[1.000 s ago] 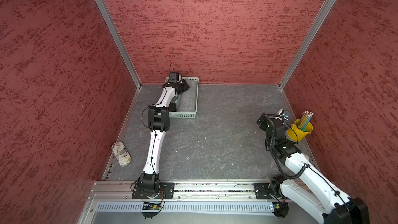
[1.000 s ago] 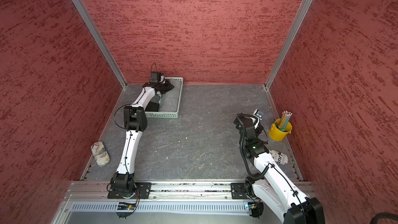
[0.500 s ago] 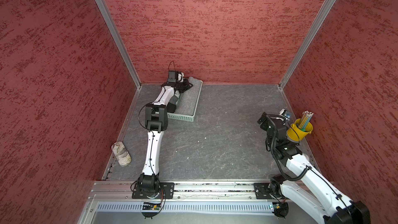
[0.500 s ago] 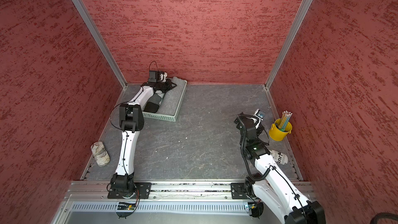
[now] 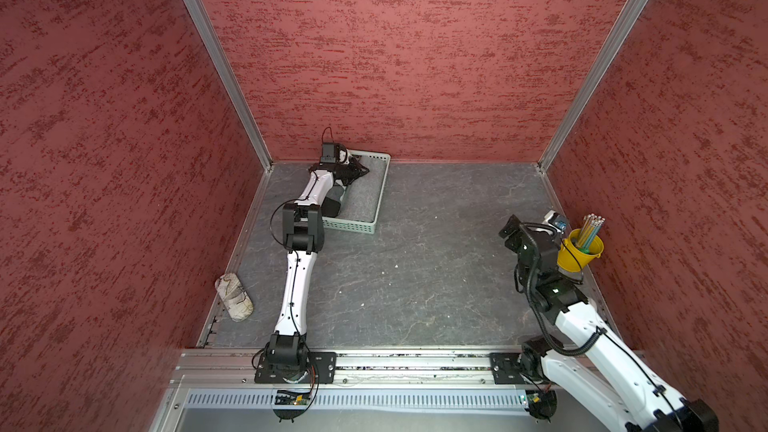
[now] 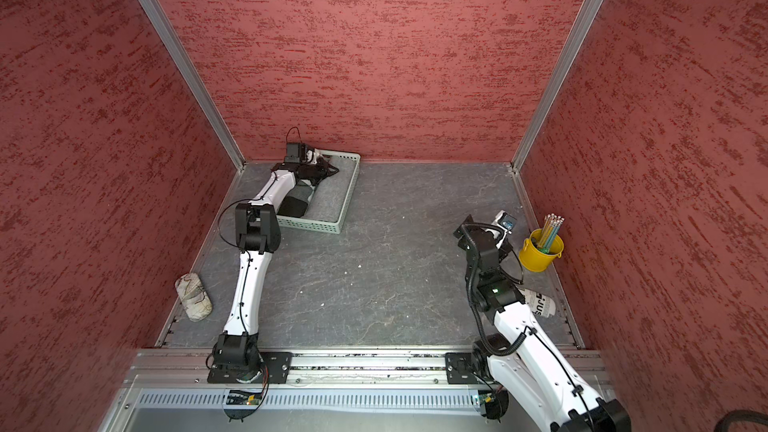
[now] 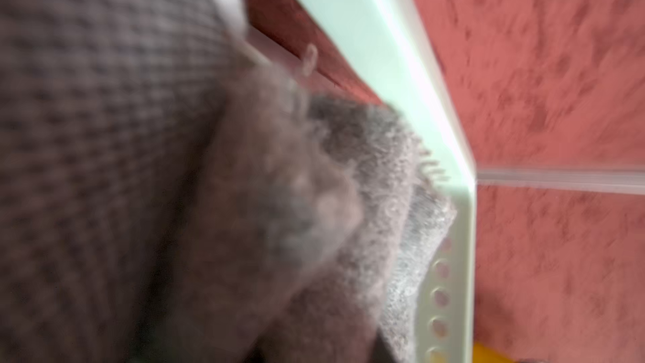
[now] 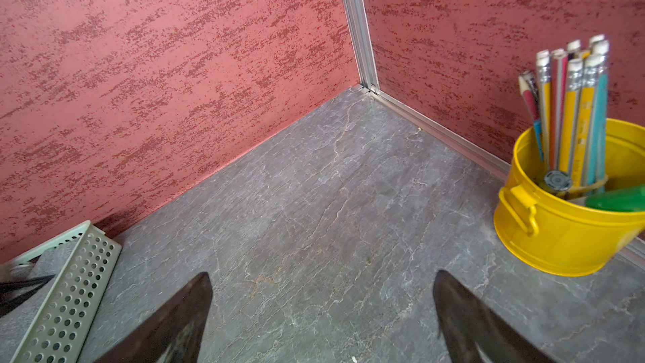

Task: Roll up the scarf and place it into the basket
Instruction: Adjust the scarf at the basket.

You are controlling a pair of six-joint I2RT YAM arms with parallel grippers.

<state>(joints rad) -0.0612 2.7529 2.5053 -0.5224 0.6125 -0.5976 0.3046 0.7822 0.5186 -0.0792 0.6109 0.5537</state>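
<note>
Your left arm (image 5: 297, 284) reaches far out to the back corner, the left pincer (image 5: 356, 170) low by the grey scarf (image 7: 244, 204) lying in the basket (image 5: 381, 197), spread or pinching I cannot tell, while your bent right arm (image 5: 582, 326) holds the right pincer (image 8: 321, 282) spread wide, gripping nothing.

Item count, robot work cell

Arms: 2, left arm (image 5: 297, 280) and right arm (image 5: 582, 326). Mint-green basket (image 5: 351, 225): 1. Grey scarf (image 7: 104, 134): 1. Yellow bucket (image 5: 577, 259): 1. Pencils (image 8: 572, 106): one bundle, number unclear. Patterned pouch (image 5: 234, 297): 1. White lettered cylinder (image 6: 540, 304): 1.
</note>
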